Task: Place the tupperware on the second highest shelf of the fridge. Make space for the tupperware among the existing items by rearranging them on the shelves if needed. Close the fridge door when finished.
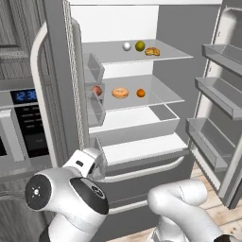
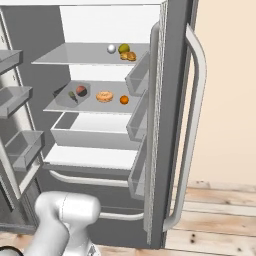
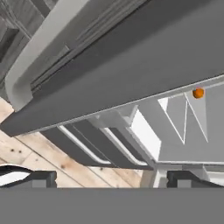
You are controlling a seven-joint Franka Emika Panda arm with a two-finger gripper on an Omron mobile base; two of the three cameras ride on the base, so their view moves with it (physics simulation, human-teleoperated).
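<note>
While the fridge [image 1: 118, 28] stands w/ both doors swung wide in the left base view, the one bit of writing is on the wall oven [image 1: 23, 123] at left: blue digits on its black screen, approx "12:3", last digit cut off by the door. The top shelf [image 1: 175, 56] carries a white ball [image 1: 126, 46], a yellow-green fruit [image 1: 140, 46] and a brown pastry [image 1: 152, 51]. The second highest shelf [image 1: 165, 97] carries a tan bagel-like ring [image 1: 120, 92] and a small orange [image 1: 141, 93]; at its left end, partly behind a door bin, a red round fruit marks the tupperware [image 1: 97, 90]. The white arm folds low in front of the fridge, hand near the left door's lower edge.

From the right base view the tupperware [image 2: 75, 93] reads clearer: grey translucent tub, rounded corners, red fruit plus a dark-tipped strip inside, flat on the second highest shelf's left part, beside the ring, the orange further right. No label legible on it.

Through the hand view the end effector [image 3: 111, 178] has its two dark fingertips [image 3: 41, 178] well apart, nothing between them. It looks up under a grey door panel w/ white curved handle [image 3: 39, 48]; wood floor [image 3: 39, 153] lower left. The orange shows far off at upper right, so the tupperware lies well apart from the end effector, higher up inside the fridge.
</note>
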